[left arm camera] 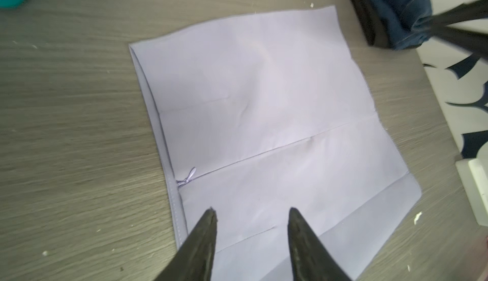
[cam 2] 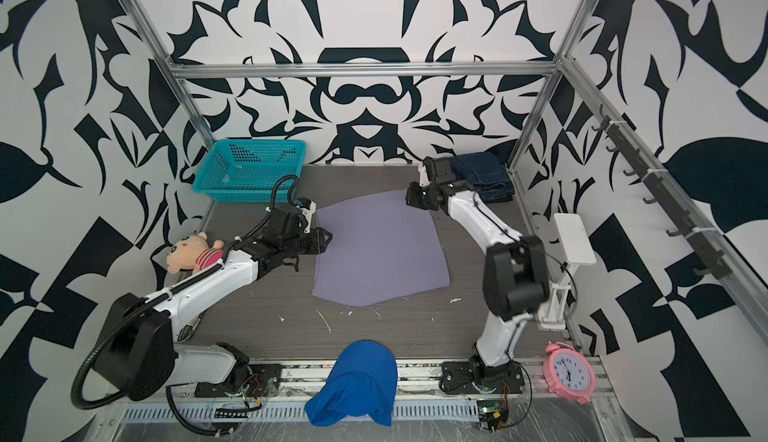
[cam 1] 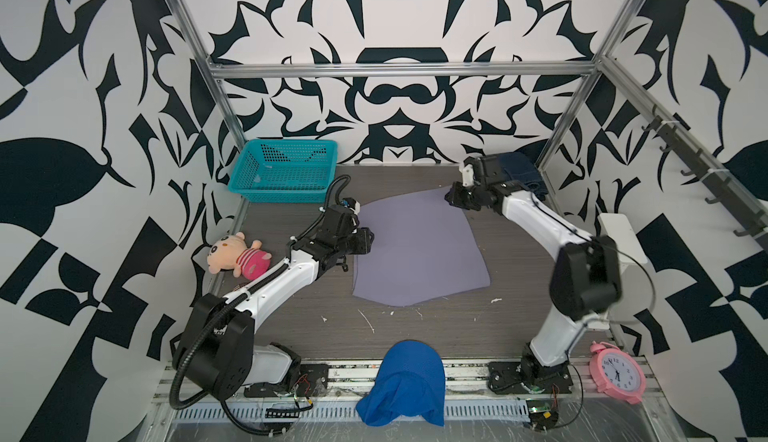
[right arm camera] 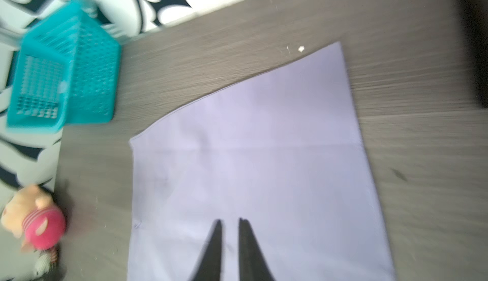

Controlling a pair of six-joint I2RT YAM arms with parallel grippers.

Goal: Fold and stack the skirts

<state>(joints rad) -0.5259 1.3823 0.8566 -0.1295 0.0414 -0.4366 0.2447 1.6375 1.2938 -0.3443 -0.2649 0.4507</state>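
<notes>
Lying flat mid-frame on the bench (cam 1: 291, 307), the lavender skirt (cam 1: 419, 248) is not yet folded. The denim skirt (cam 1: 519, 167) sits folded at upper right, seemingly atop the black skirt (left arm camera: 363, 12). Left fingers (left arm camera: 203, 240) gape and right fingers (right arm camera: 214, 245) are barely parted, both empty over lavender cloth.

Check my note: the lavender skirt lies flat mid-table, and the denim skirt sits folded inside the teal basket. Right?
Not quite. The denim skirt is not inside the teal basket; it sits folded at the far right corner of the table, as both top views show. The lavender skirt does lie flat mid-table.
</notes>
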